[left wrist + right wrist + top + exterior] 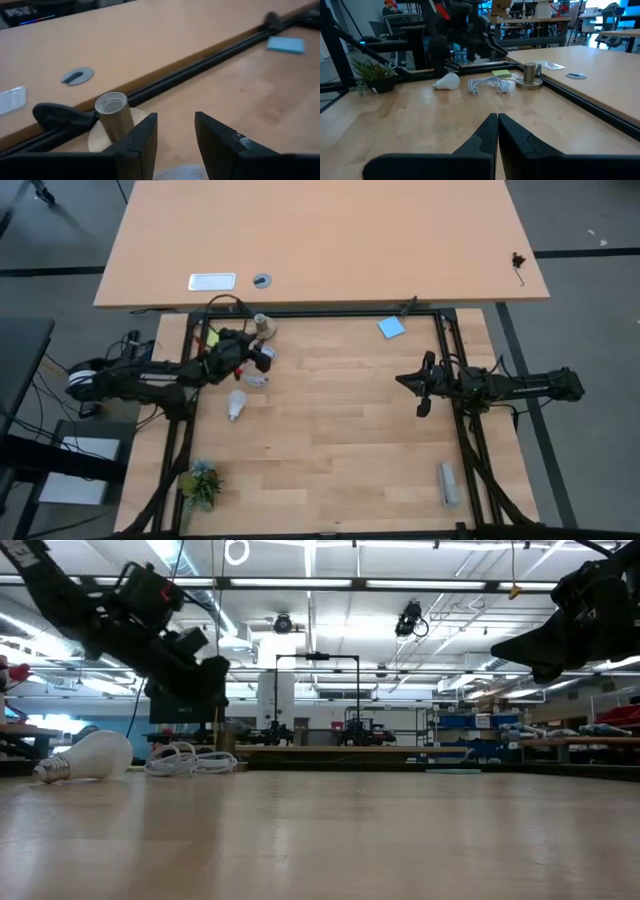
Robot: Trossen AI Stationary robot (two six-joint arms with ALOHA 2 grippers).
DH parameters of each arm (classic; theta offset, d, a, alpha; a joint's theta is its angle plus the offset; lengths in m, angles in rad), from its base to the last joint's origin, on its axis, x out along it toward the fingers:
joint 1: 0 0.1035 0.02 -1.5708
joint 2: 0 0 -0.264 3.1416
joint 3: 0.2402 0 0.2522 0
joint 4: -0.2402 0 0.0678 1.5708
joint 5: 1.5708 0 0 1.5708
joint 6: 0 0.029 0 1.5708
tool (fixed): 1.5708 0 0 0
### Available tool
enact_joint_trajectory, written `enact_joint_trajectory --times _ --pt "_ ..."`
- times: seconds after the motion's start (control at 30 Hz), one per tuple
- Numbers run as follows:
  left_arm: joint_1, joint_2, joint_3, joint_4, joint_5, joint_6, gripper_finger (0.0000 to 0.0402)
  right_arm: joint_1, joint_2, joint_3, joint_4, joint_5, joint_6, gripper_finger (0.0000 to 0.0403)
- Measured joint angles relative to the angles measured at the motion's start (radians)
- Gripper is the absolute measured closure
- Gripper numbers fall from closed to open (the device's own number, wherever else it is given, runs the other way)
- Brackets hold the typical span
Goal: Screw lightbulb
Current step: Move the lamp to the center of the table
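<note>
The lightbulb [237, 404] is white with a silvery screw neck. It lies on its side on the wooden table, touched by no gripper; it also shows in the low view [90, 755] and the right wrist view [447, 81]. The socket [112, 112] stands upright on its round base by the far rail, its opening facing up. My left gripper [175, 135] hovers open above the table just short of the socket, with nothing between its fingers. My right gripper [496, 125] waits shut at the table's right side [405, 382].
A looped white cable [492, 84] lies between the bulb and the socket. A yellow note [501, 73] and a blue note [391, 328] lie near the far rail. A small plant [200, 483] stands at the near left and a grey object [448, 483] lies at the near right.
</note>
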Motion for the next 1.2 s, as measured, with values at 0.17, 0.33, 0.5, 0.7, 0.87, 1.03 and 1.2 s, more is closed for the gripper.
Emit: enact_joint_trajectory --times 0.17,0.33,0.5,0.7,0.87,1.03,1.2 --pt "0.082 0.132 0.076 0.041 0.057 0.097 0.0263 0.000 0.000 0.000 0.000 0.000 0.000 0.0380" --pt "0.133 0.236 0.172 0.003 0.108 0.235 0.0263 0.000 0.000 0.000 0.000 0.000 0.000 0.0380" --pt "0.202 0.316 0.297 -0.165 0.106 0.242 0.0263 0.000 0.000 0.000 0.000 0.000 0.000 0.0380" --pt "0.233 0.393 0.412 -0.343 0.065 0.240 0.0263 0.000 0.000 0.000 0.000 0.000 0.000 0.0380" --pt "0.233 0.422 0.470 -0.436 -0.014 0.287 0.0263 0.000 0.000 0.000 0.000 0.000 0.000 0.0380" --pt "0.240 0.422 0.493 -0.486 -0.026 0.302 0.0263 0.000 0.000 0.000 -0.001 0.000 0.000 0.0380" --pt "0.271 0.432 0.494 -0.519 0.023 0.302 0.0264 0.000 0.000 0.000 0.000 0.000 0.000 0.0380"
